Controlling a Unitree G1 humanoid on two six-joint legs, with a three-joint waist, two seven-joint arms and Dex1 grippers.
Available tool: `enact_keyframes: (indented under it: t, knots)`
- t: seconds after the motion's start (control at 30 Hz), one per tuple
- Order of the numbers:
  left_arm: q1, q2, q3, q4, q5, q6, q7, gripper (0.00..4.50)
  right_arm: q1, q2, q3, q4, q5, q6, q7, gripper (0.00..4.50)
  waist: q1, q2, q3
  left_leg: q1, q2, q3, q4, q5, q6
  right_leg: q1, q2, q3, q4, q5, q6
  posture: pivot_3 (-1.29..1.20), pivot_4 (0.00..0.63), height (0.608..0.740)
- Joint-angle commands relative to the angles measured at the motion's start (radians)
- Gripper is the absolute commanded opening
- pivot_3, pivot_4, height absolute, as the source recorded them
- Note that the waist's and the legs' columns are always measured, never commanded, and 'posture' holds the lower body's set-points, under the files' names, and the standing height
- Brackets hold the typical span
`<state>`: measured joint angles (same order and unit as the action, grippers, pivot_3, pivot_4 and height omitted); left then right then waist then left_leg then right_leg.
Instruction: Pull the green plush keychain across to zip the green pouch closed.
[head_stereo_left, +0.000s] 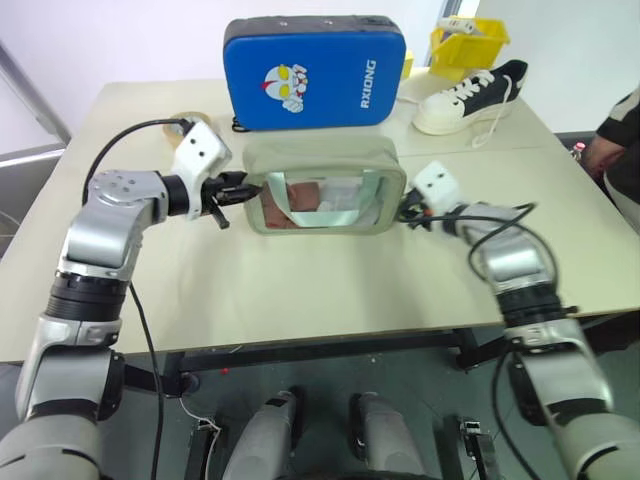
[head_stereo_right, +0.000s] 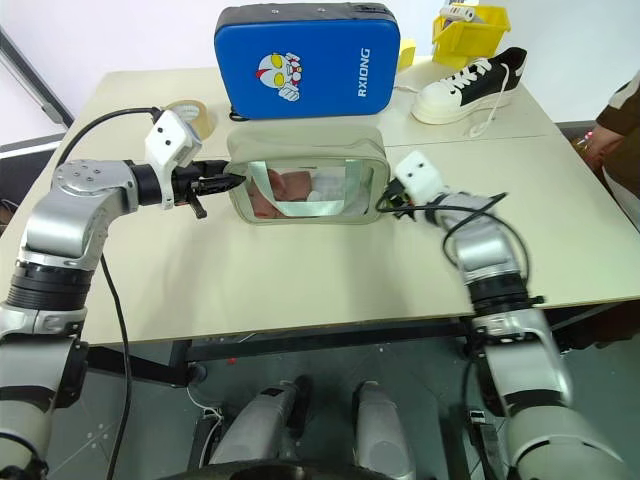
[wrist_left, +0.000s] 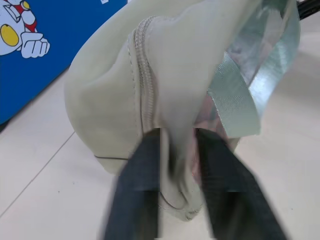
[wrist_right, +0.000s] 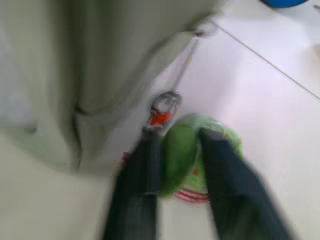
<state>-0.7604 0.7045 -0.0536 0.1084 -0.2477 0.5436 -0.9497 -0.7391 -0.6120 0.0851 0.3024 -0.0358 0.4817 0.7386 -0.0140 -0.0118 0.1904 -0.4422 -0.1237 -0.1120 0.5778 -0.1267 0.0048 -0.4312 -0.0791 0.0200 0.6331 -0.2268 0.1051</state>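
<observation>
A: Starting left of the green pouch (head_stereo_left: 325, 187), what's there?

B: The left tool (wrist_left: 175, 165) sits at the pouch's left end, its fingers (wrist_left: 137, 185) a little apart with a fold of the fabric between them. The pouch lies mid-table (head_stereo_left: 300, 290), just in front of the blue case (head_stereo_left: 315, 70).

A: And right of the pouch?

B: The green plush keychain (wrist_right: 182, 150) is held at the pouch's right end. The right tool (wrist_right: 177, 145) pinches it between its fingers.
</observation>
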Motion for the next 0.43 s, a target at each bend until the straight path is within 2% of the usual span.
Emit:
enact_keyframes:
  t: [0.03, 0.07, 0.1, 0.13, 0.3, 0.43]
  knots:
    - [-0.03, 0.056, 0.081, -0.011, -0.051, 0.023, -0.042, 2.96, -0.065, -0.144, -0.079, -0.158, 0.113, 0.079, 0.192, 3.34, -0.001, 0.0, 0.0, 0.0, 0.0, 0.0, 0.0, -0.001, -0.001, 0.0, 0.0, 0.0, 0.0, 0.0, 0.0, 0.0, 0.15, 0.74]
    - [-0.033, 0.071, 0.1, -0.01, -0.071, 0.042, -0.053, 3.49, -0.075, -0.177, -0.094, -0.208, 0.158, 0.125, 0.238, 3.89, -0.003, 0.0, 0.0, 0.0, 0.0, 0.0, 0.0, -0.001, -0.001, 0.0, 0.0, 0.0, 0.0, 0.0, 0.0, 0.0, 0.15, 0.74]
    - [-0.035, 0.081, 0.113, -0.011, -0.085, 0.054, -0.061, 3.81, -0.081, -0.197, -0.102, -0.242, 0.189, 0.156, 0.266, 4.21, -0.005, 0.0, 0.0, 0.0, 0.0, 0.0, 0.0, -0.001, -0.001, 0.0, 0.0, 0.0, 0.0, 0.0, 0.0, 0.0, 0.15, 0.74]
    - [-0.032, 0.09, 0.123, -0.015, -0.099, 0.065, -0.07, 4.35, -0.085, -0.209, -0.111, -0.277, 0.218, 0.192, 0.283, 4.5, -0.009, 0.0, 0.0, 0.0, 0.001, 0.0, 0.0, -0.001, -0.001, 0.0, 0.0, 0.0, 0.0, 0.0, 0.0, 0.0, 0.15, 0.74]
    - [-0.025, 0.145, 0.181, -0.026, -0.161, 0.133, -0.095, 4.44, -0.136, -0.212, -0.181, -0.494, 0.415, 0.446, 0.295, 4.5, -0.017, 0.0, 0.0, -0.001, 0.002, -0.001, 0.0, -0.001, -0.001, -0.001, -0.001, 0.0, -0.001, -0.002, -0.003, 0.0, 0.15, 0.74]
    - [-0.017, 0.155, 0.194, -0.021, -0.176, 0.154, -0.081, 4.44, -0.136, -0.201, -0.189, -0.57, 0.452, 0.513, 0.221, 4.5, -0.016, 0.0, 0.0, -0.002, 0.001, -0.001, 0.0, -0.002, 0.0, -0.001, -0.001, 0.0, -0.002, -0.002, -0.003, 0.0, 0.15, 0.74]
